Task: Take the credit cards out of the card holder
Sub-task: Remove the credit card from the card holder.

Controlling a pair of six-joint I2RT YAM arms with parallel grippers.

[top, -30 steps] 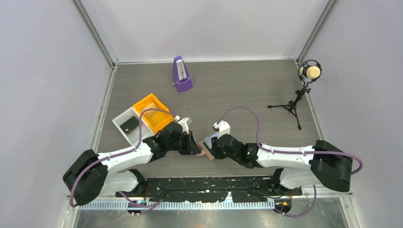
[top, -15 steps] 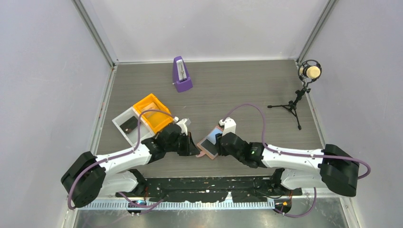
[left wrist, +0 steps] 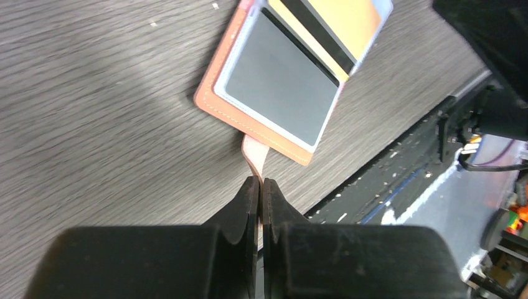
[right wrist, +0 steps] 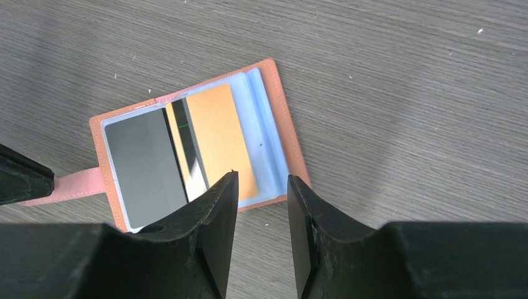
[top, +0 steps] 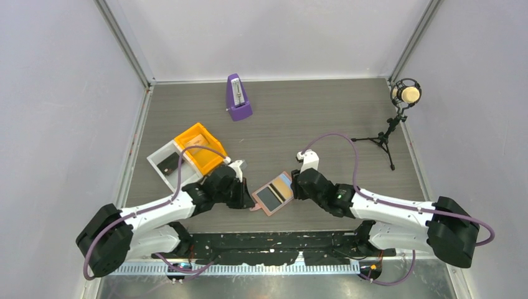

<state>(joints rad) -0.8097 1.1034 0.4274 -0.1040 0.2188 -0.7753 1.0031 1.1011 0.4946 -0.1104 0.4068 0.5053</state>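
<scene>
Card holder (right wrist: 193,156): lay spread open and flat on the worktop (top: 311,118), inner faces up. Showed two credit cards (right wrist: 143,165) tucked in its sleeves: a dark grey one in the half nearer the side tab, and a gold-orange one with a dark stripe in the other half. Judged opened but not emptied, with every visible card left to draw out.

Pinched by the side tab in the left tool (left wrist: 260,187), jaws closed tight on the strip. Overhung at the opposite edge by the right tool (right wrist: 261,180), jaws partway apart with nothing between them.

Left of the card holder, an orange tray (top: 194,138) against a white tray (top: 157,157). Some small dark flat thing in the white one; could not tell what. Beyond the card holder, a purple metronome (top: 238,98). Far right of it, a microphone (top: 406,94) on a small tripod. Worktop dark grey, wood-grained, flecked with pale specks. Plain pale walls on three sides.
</scene>
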